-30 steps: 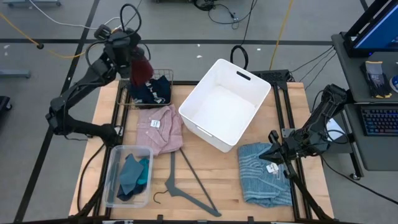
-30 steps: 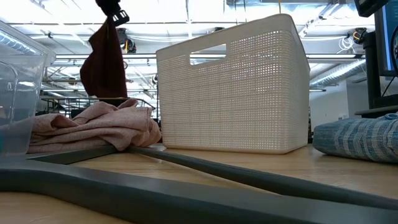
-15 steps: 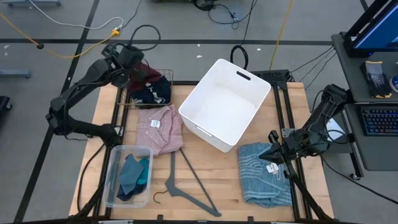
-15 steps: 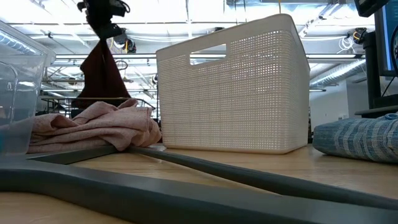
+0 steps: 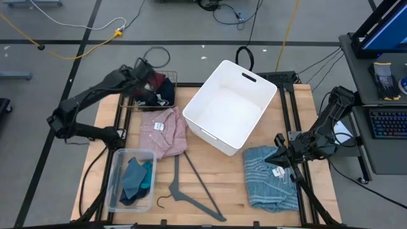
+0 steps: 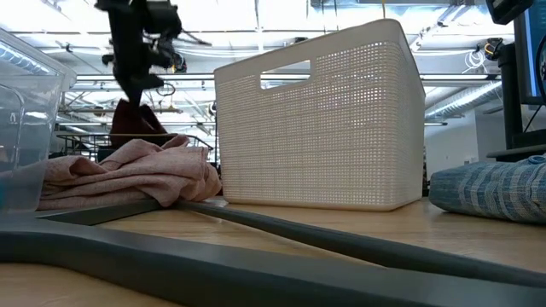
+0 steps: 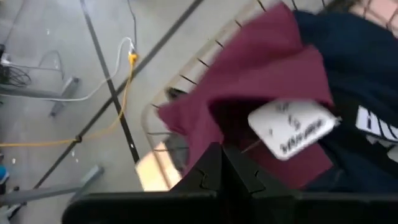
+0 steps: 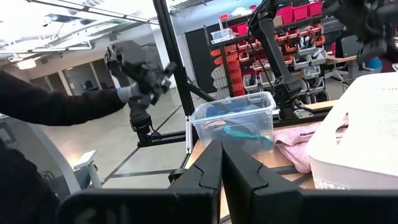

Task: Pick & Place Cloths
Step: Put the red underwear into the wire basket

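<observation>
The black wire basket (image 5: 166, 77) at the table's far left corner holds a dark navy cloth (image 5: 160, 95) and the maroon cloth (image 5: 154, 81), on which the left gripper (image 5: 144, 70) is clenched; the white plastic bin (image 5: 230, 106) holds nothing visible; the clear plastic tub (image 5: 131, 180) holds teal and navy pieces (image 5: 136, 179). The pink cloth (image 5: 164, 131) lies between basket and tub, beside the grey plastic hanger (image 5: 191, 189); the right gripper (image 5: 280, 156), fingers together, rests over the light-blue ribbed cloth (image 5: 270, 176).

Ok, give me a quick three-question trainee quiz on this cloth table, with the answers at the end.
1. True or false: a cloth lies in the white bin.
2. Which cloth does the left hand grip? A pink, B maroon, C blue.
3. Fill in: the teal pieces lie in the clear ___.

Key:
1. False, it holds nothing.
2. B, the maroon cloth, at the wire basket.
3. tub.
</observation>
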